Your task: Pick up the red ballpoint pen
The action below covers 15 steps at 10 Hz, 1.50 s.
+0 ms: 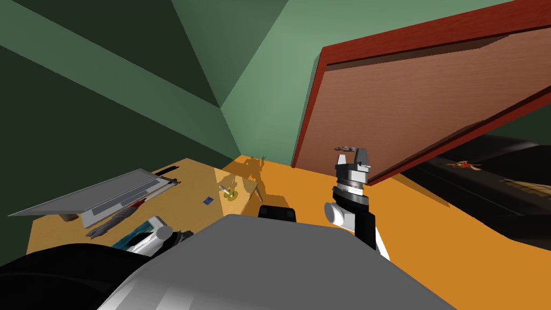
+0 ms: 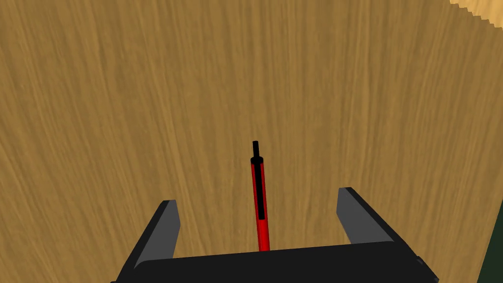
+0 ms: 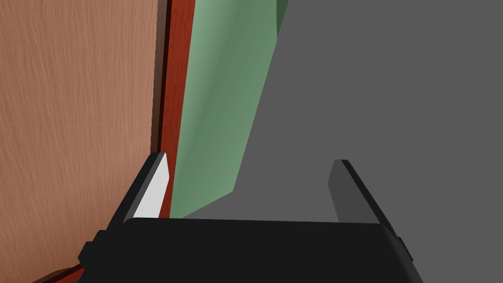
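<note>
Left wrist view: open, empty left tool (image 2: pixel 258 195) straddles red pen (image 2: pixel 259 206) on wooden desk (image 2: pixel 147 98).

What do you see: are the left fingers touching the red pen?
Apart. Left wrist view: the red pen lies between the open fingers, wooden surface showing on both sides.

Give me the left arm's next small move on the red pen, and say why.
Probably ease the left gripper straight down, then shut it. Its fingers stand open with the red pen lying centred between them on the wooden desktop, and how far above it they hang is unclear.
</note>
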Tool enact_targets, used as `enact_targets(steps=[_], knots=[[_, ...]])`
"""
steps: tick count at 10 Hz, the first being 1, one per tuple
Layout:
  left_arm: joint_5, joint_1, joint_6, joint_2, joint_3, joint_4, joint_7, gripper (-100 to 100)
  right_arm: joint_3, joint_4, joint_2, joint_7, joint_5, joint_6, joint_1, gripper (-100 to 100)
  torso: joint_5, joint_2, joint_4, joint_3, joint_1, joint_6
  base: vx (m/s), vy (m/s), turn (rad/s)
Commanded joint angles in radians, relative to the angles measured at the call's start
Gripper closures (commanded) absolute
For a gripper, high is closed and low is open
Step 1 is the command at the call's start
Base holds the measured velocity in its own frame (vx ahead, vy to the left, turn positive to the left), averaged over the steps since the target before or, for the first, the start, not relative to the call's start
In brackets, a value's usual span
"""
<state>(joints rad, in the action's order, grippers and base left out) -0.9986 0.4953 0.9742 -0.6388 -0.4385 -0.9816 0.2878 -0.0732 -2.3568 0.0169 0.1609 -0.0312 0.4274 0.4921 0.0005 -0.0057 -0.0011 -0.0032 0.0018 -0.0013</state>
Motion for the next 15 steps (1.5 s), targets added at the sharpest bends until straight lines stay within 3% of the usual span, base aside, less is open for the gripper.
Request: enact_targets(steps=[1, 2, 3, 4, 5, 7, 8, 9, 13, 14, 15], knots=[[-0.026, -0.008, 0.026, -0.007, 0.003, 0.034, 0.005, -100, 0.000, 0.000, 0.000, 0.000, 0.000, 0.000, 0.000, 0, 0.000, 0.000, 0.000, 0.000, 0.000, 0.000, 0.049, 0.023, -0.126], [-0.043, -0.013, 0.043, -0.011, 0.006, 0.055, 0.010, -100, 0.000, 0.000, 0.000, 0.000, 0.000, 0.000, 0.000, 0, 0.000, 0.000, 0.000, 0.000, 0.000, 0.000, 0.042, 0.029, -0.101], [-0.028, -0.009, 0.030, -0.006, 0.006, 0.036, 0.012, -100, 0.000, 0.000, 0.000, 0.000, 0.000, 0.000, 0.000, 0, 0.000, 0.001, 0.000, 0.000, 0.000, 0.000, 0.017, 0.016, -0.018], [-0.030, -0.009, 0.034, -0.006, 0.006, 0.037, 0.014, 0, 0.000, 0.000, 0.000, 0.000, 0.000, 0.000, 0.000, 0, 0.000, 0.002, 0.000, 0.001, -0.001, -0.001, 0.000, 0.000, 0.000], [-0.010, -0.030, 0.004, 0.021, 0.016, 0.061, 0.007, -100, 0.000, 0.000, 0.000, 0.000, 0.000, 0.000, 0.000, 0, 0.000, 0.003, 0.001, 0.002, -0.002, -0.001, -0.004, 0.032, 0.018], [0.010, -0.051, -0.025, 0.047, 0.025, 0.085, 0.000, -100, 0.000, 0.000, 0.000, 0.000, 0.000, 0.000, 0.000, 0, 0.000, 0.004, 0.001, 0.002, 0.001, -0.001, -0.004, 0.051, 0.011], [0.002, -0.046, -0.013, 0.037, 0.022, 0.081, 0.001, -100, 0.000, 0.000, 0.000, 0.000, 0.000, 0.000, 0.000, 0, 0.000, 0.004, 0.001, 0.002, 0.001, 0.000, 0.000, 0.022, -0.004], [0.003, -0.049, -0.017, 0.038, 0.023, 0.084, 0.000, 100, 0.000, 0.000, 0.000, 0.000, 0.000, 0.000, 0.000, 0, 0.000, 0.004, 0.001, 0.002, 0.000, -0.001, 0.000, 0.000, 0.000], [0.003, -0.048, -0.017, 0.038, 0.022, 0.084, 0.001, 100, 0.000, 0.000, 0.000, 0.000, 0.000, 0.000, 0.000, 0, -0.001, 0.004, 0.001, 0.002, -0.002, 0.000, 0.000, 0.000, 0.000], [0.003, -0.048, -0.017, 0.038, 0.022, 0.084, 0.001, 0, 0.000, 0.000, 0.000, 0.000, 0.000, 0.000, 0.000, 0, -0.001, 0.004, 0.001, 0.002, -0.002, 0.000, 0.000, 0.000, 0.000], [-0.014, -0.026, 0.010, 0.016, 0.014, 0.056, 0.008, 100, 0.000, 0.000, 0.000, 0.000, 0.000, 0.000, 0.000, 0, -0.001, 0.004, 0.001, 0.002, -0.002, 0.000, 0.003, -0.032, -0.024]])
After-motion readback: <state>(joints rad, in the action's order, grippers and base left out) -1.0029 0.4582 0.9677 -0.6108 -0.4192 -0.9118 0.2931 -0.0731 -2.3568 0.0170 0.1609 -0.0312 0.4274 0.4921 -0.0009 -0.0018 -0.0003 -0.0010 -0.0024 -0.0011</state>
